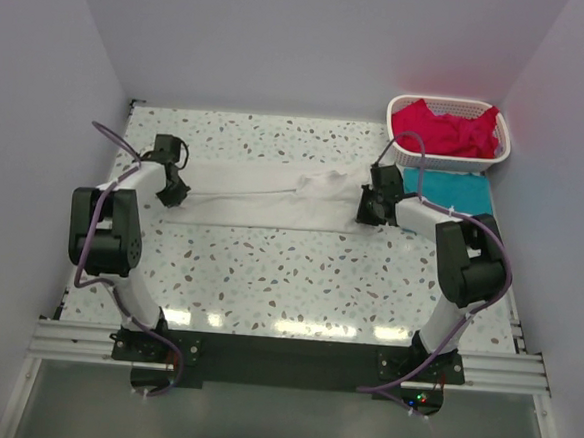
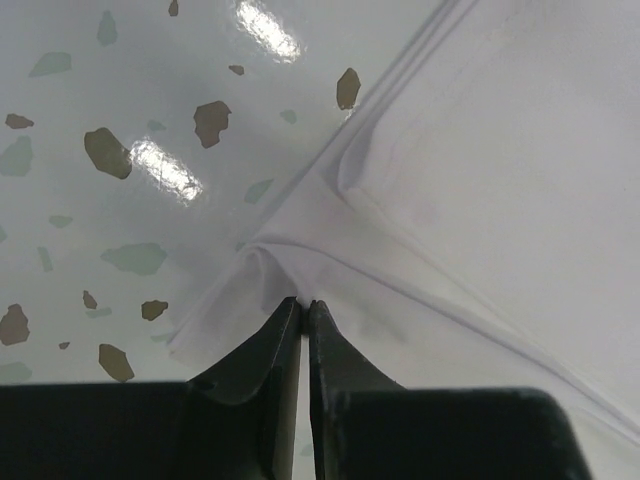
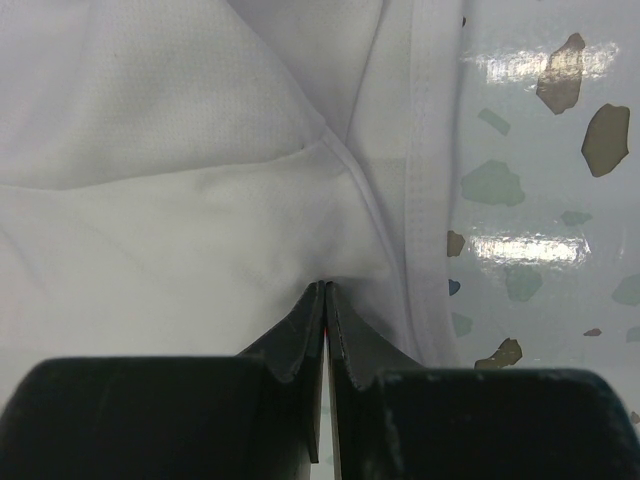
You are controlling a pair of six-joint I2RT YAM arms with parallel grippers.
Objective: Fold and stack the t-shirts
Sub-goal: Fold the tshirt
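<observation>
The white shirt (image 1: 273,200) lies stretched in a long band across the counter (image 1: 268,277). The left end effector (image 2: 303,308) and right end effector (image 3: 325,292) each pinch an opposite edge fold. The fabric looks light, limp and crease-prone; hems likely give the surest hold.

Your left arm (image 1: 106,228) reaches up along the left edge of the counter (image 1: 268,277) and your right arm (image 1: 469,262) along the right edge, and both bend inward, with the left gripper (image 1: 171,192) and right gripper (image 1: 370,209) each pinched tight on the white t-shirt (image 1: 263,202).
</observation>
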